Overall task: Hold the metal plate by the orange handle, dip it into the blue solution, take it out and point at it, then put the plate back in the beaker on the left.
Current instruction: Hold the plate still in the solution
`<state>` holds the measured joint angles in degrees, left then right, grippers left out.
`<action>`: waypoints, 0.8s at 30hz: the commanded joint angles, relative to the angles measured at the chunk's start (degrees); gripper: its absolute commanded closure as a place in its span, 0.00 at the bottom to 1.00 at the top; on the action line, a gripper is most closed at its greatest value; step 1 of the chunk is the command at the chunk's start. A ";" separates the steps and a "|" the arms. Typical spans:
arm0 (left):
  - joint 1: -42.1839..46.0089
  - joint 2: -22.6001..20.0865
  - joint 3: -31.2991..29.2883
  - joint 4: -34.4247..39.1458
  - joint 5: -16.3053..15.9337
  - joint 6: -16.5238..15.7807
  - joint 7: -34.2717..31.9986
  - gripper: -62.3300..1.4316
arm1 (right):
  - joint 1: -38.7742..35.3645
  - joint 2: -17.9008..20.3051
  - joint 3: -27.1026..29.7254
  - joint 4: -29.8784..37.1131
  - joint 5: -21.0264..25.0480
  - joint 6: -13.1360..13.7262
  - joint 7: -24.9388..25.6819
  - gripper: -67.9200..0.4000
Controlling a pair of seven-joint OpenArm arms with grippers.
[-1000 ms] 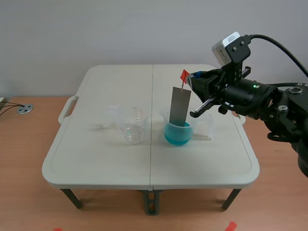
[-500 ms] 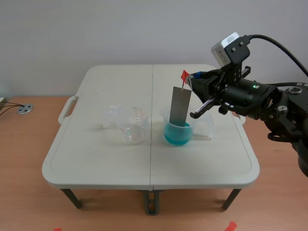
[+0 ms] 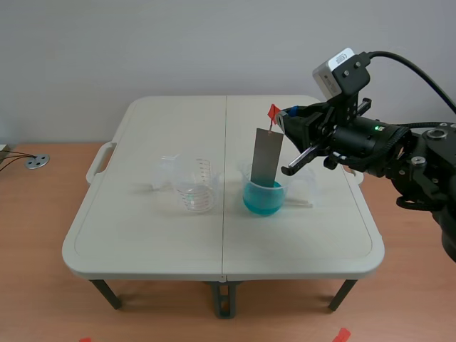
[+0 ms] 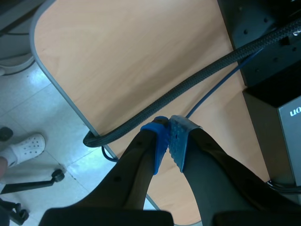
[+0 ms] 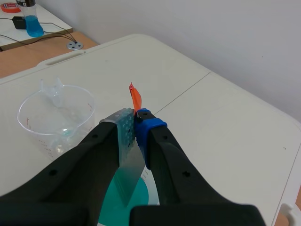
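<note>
Metal plate (image 3: 266, 157) hangs from the right tool (image 3: 283, 122), clenched on its orange handle (image 3: 273, 112), lower edge inside the blue beaker (image 3: 263, 201), three o'clock of the clear beaker (image 3: 196, 191). Dipping seems under way; a straight lift comes next.

right arm (image 3: 388, 146): black | wrist camera (image 3: 343, 70): white-grey | cable (image 3: 396, 55): black | right hand (image 5: 136, 126): pads (image 5: 150, 128) blue, one perhaps grey

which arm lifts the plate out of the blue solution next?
Right: the right gripper is shut on the orange handle of the grey metal plate standing in the blue solution. The left gripper hangs over a wooden desk.
</note>
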<state>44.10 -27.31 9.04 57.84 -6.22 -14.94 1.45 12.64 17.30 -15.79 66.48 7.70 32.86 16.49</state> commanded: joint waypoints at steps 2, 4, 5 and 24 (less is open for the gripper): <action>0.50 -0.17 -0.04 0.22 -0.22 0.00 -0.28 0.95 | 1.31 0.35 -0.02 0.22 0.39 0.22 1.09 0.97; 0.50 -0.20 -0.04 0.22 -0.22 0.00 -0.28 0.95 | 1.31 0.35 -0.02 0.37 0.39 0.22 1.27 0.97; 0.50 -0.20 -0.04 0.22 -0.22 0.00 -0.26 0.95 | 1.27 0.35 0.00 0.57 0.39 0.22 1.36 0.97; 0.48 -0.17 -0.04 0.22 -0.22 0.02 -0.31 0.95 | -7.63 0.63 6.29 17.66 0.17 0.20 1.64 0.97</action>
<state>44.10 -27.31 9.04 57.84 -6.31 -14.94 1.45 4.43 17.47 -10.09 83.00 7.03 33.10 17.43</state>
